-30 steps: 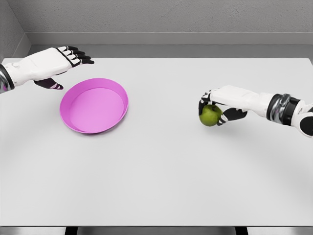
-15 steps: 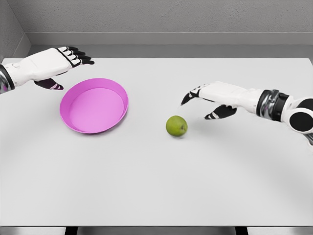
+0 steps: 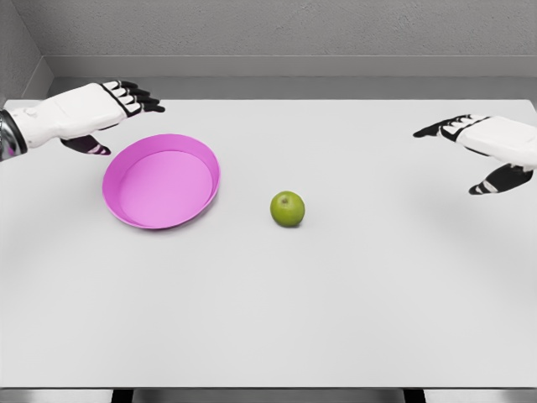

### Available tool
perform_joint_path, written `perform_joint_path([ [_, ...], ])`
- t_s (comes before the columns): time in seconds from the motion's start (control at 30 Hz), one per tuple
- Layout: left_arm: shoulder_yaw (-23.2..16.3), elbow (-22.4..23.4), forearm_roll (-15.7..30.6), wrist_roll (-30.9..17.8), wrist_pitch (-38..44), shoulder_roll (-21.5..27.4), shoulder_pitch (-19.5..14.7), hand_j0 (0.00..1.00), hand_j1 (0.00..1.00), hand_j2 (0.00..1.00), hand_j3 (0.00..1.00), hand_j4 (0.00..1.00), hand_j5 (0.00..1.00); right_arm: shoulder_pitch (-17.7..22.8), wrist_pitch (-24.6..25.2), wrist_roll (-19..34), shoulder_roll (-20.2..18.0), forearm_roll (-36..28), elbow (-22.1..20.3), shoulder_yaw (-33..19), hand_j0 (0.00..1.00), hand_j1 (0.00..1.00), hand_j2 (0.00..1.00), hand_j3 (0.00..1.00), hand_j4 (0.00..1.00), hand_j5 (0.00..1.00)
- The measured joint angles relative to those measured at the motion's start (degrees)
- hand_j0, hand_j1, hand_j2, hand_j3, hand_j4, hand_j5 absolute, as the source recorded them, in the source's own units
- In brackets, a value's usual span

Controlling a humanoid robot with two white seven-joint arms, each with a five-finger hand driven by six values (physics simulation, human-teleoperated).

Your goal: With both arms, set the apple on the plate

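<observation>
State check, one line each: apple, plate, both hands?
Apple: on the table, free, right of the plate, not touching it.
Plate: empty, flat on the table.
Left hand: open, holding nothing, above the plate's far left edge.
Right hand: open, holding nothing, far right, well clear of the apple.

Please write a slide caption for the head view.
Green apple lies beside pink plate; both open hands apart.

The right hand (image 3: 491, 147) seems cut off at the frame edge.
</observation>
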Motion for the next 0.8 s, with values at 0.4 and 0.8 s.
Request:
perform_joint_path([
  [0.4,-1.99,-14.62,4.48,-7.64,-0.01,-6.24,-2.11,1.0,1.0,1.0,1.0,1.0,1.0,-0.79,-0.17,-0.14,1.69,-0.04,-0.24,1.79,1.0,1.0,1.0,1.0,1.0,1.0],
  [0.8,-11.37,-13.66,-0.7,-11.93,-0.05,-17.59,-5.19,1.0,1.0,1.0,1.0,1.0,1.0,-0.97,0.21,0.12,1.89,-0.1,-0.25,1.7,1.0,1.0,1.0,1.0,1.0,1.0],
])
